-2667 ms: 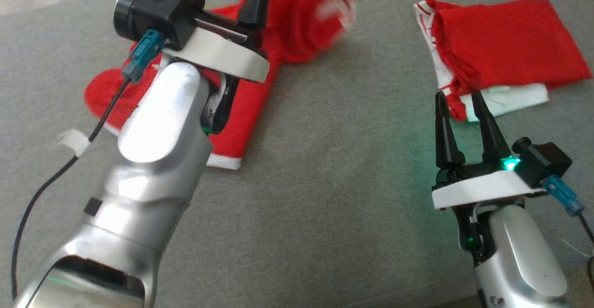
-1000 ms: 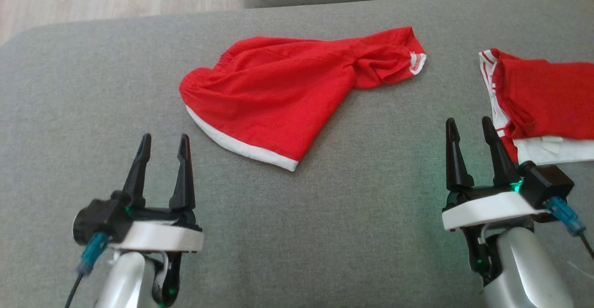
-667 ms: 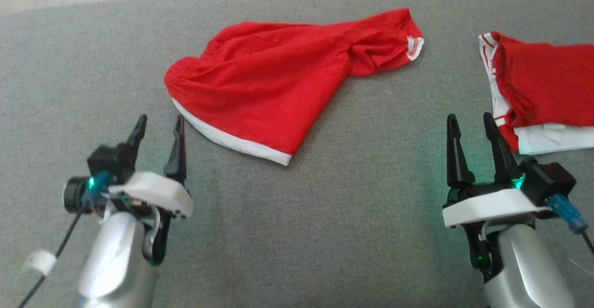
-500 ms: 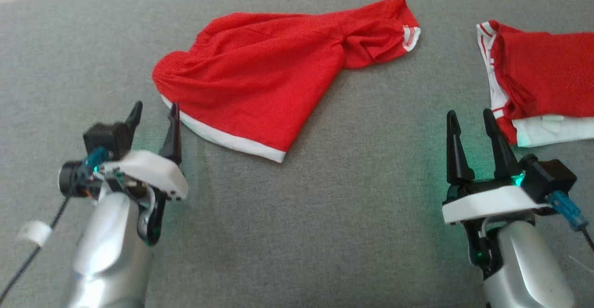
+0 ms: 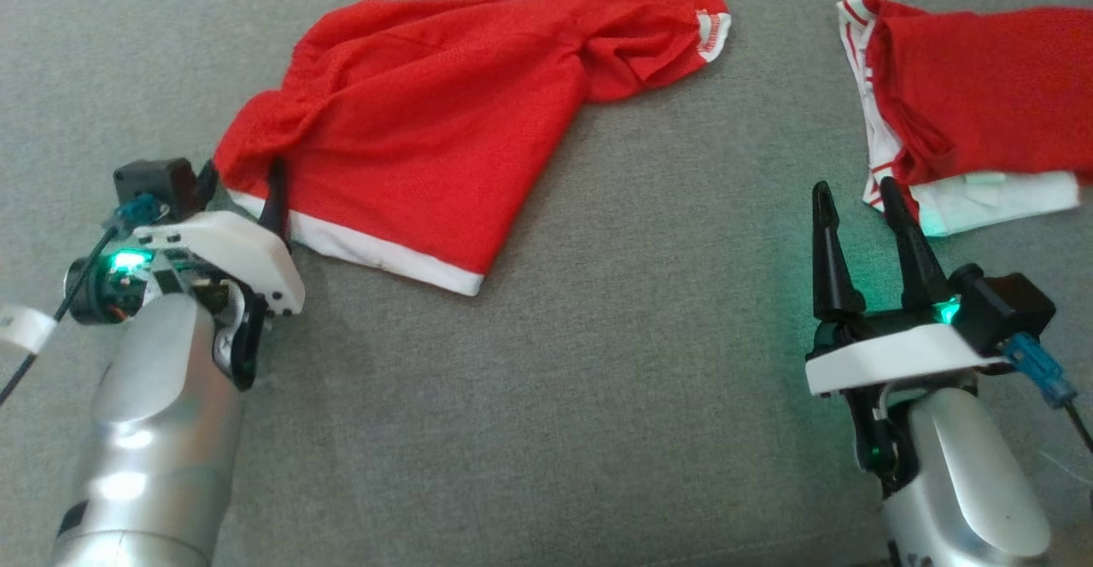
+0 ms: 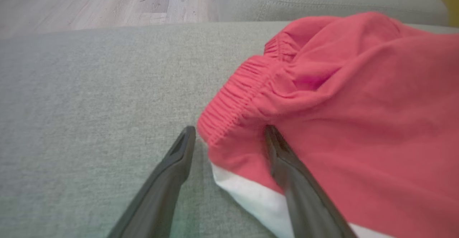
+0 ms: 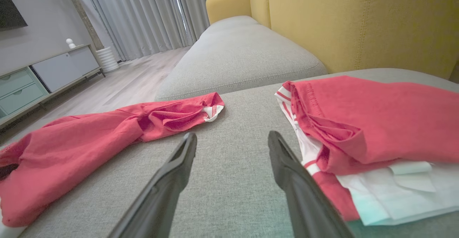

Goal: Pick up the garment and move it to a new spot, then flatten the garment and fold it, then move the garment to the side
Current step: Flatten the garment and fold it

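Crumpled red mesh shorts with white hem (image 5: 410,114) lie far-left on the grey fabric cushion (image 5: 598,379); left gripper (image 6: 229,130), spread wide, straddles their waistband corner edge, apparently not yet pinching; right gripper (image 5: 854,187), spread and empty, stands just beside the folded red-and-white stack (image 5: 973,97), with bare cushion between the piles.

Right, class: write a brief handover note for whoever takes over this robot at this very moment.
Left gripper: open, fingers straddling the elastic-waist corner of the red mesh shorts with white hem, not closed on it.
Right gripper: open, empty, over the grey fabric cushion, near a folded red-and-white clothes pile.
Shorts: rumpled, one leg twisted, mid-cushion.
Done: no flattening or fold shows.
Left: grip, flatten, fold, move aside.
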You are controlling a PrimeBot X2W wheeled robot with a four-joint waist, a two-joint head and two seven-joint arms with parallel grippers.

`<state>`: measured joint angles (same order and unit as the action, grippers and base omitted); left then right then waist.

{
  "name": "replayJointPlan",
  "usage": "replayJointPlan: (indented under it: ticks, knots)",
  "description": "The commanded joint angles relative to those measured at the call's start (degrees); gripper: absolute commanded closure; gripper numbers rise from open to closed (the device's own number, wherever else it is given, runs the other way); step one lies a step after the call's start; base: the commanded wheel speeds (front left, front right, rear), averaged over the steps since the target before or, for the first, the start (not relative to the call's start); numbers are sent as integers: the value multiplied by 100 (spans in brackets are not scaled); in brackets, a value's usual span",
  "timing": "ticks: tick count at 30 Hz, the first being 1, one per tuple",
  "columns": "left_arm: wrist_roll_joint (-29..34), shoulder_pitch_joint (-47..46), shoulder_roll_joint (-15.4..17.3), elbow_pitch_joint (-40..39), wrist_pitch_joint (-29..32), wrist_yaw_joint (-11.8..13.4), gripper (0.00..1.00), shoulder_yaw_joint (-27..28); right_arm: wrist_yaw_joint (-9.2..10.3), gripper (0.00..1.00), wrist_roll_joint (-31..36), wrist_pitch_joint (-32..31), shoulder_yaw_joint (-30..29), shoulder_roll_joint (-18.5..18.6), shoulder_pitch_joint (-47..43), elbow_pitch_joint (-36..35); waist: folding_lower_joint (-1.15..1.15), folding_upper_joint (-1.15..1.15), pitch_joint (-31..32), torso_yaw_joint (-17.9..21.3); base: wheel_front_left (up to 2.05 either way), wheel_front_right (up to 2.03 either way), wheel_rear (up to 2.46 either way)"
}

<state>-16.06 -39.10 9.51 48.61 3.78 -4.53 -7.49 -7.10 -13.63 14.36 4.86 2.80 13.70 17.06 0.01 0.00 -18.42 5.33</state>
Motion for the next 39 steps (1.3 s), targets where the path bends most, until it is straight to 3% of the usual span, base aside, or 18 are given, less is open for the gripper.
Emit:
replayJointPlan:
  ticks: [1,2,3,11,15,21,28,31,36,39]
  knots:
    - [33,-245,240,2,54,-2,0,94,-39,0,-47,63,120,8,180,-219,-1,0,-15,48,0,0,0]
    - [36,-278,250,73,57,-33,71,59,-39,0,-56,63,114,8,186,-224,-1,0,-15,63,0,0,0]
    - [30,-309,253,113,8,-64,100,33,-39,0,-67,63,112,8,190,-228,-1,0,-13,77,0,0,0]
    - [-38,-559,151,-110,-692,-242,100,-248,-39,0,-127,63,107,8,157,-185,-1,0,141,82,0,0,0]
    - [-243,-766,-7,-633,-827,-289,100,-681,-39,0,-190,63,115,8,152,-167,-1,0,295,73,0,0,0]
    - [-1017,-1156,-128,-1790,-285,-294,100,-1542,-39,0,-355,63,169,8,170,-135,-1,0,521,178,0,0,0]
    - [-1750,-1598,-492,-2706,328,-278,100,-1877,-39,0,-556,63,251,8,197,-103,-1,0,729,424,0,0,0]
    - [-2048,-1807,-621,-2977,318,-104,100,-1928,-39,0,-633,63,287,8,209,-89,-1,0,796,543,0,0,0]
    - [-2660,-2137,-659,-3254,-141,515,100,-1916,-39,0,-680,63,289,8,214,-97,-1,0,820,622,0,0,0]
    - [-2651,-2157,-660,-3115,-394,774,100,-1960,-39,0,-654,63,253,8,204,-134,-1,0,767,557,0,0,0]
